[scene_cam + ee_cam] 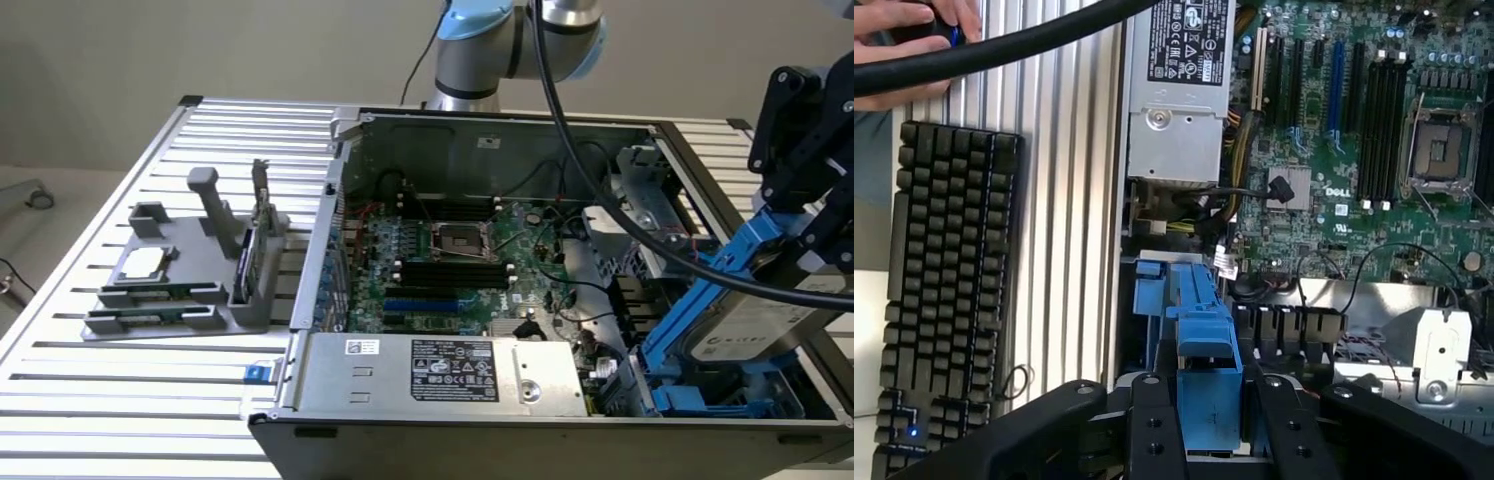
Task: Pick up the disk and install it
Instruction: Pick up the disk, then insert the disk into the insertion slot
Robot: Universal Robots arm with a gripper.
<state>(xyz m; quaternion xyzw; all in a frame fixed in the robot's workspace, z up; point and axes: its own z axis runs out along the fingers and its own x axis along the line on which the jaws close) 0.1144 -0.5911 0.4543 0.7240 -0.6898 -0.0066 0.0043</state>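
**DISK IN GRIP AT THE COMPUTER CASE'S DRIVE BAY**

Item 1, disk [750,315]: silver-grey, white label, bright blue rails. Held tilted inside the open computer case [534,450]. Lower end down among the blue parts of the case's drive bay [674,400], upper end raised above the case's rim. Cannot tell whether touching the bay.

Item 2, gripper [1211,425]: black, fingers [1154,430] pressed against the blue rail from both sides. Clamped on the disk.

Item 3, inside the case: green motherboard [454,260] across the floor. Grey power supply [441,372] with printed label, along one case edge, just beside the drive bay.

Item 4, black cable [587,170]: draped across the case's open top.

Item 5, outside the case: grey holder [187,290] on the slotted metal table [80,400], on the case's side opposite the drive bay, well apart from the disk. Small square silver chip [143,262] lying on the holder. Black keyboard [949,290] off the case's power-supply side. A person's hand [899,40] near the keyboard's end.
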